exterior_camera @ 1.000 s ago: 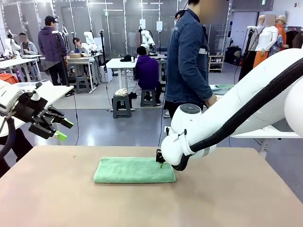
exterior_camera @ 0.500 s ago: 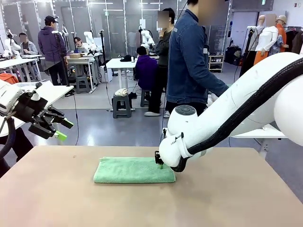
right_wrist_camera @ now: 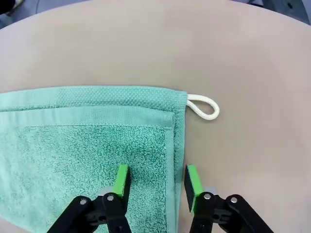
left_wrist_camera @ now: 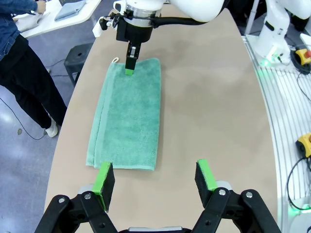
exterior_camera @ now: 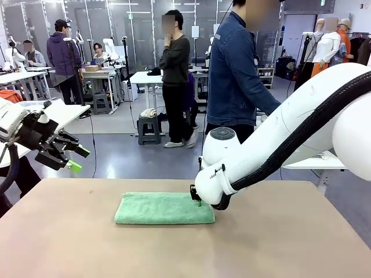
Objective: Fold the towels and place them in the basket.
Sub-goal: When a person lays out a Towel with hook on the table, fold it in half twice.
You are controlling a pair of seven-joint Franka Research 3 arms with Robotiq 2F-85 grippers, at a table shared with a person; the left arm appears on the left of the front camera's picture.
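A mint green towel [exterior_camera: 162, 208] lies folded into a long strip in the middle of the table, with a white loop [right_wrist_camera: 204, 108] at its corner. My right gripper [exterior_camera: 198, 201] is pressed down on the strip's right end. In the right wrist view [right_wrist_camera: 155, 182] its green pads straddle the towel's [right_wrist_camera: 82, 145] folded edge, partly apart, and the cloth between them lies flat. My left gripper [exterior_camera: 66, 156] hovers open off the table's left side, empty; its wrist view looks along the towel [left_wrist_camera: 131, 111] toward the right gripper [left_wrist_camera: 129, 70]. The basket is out of view.
A person in a denim jacket [exterior_camera: 232, 69] stands at the far side, turned away. The tan table [exterior_camera: 261, 243] has bare surface all around the towel. Other people and work tables are farther back in the room.
The right gripper's jaws have narrowed over the towel's end, and its arm has shifted slightly left. The left arm has not moved. A person walked across the background.
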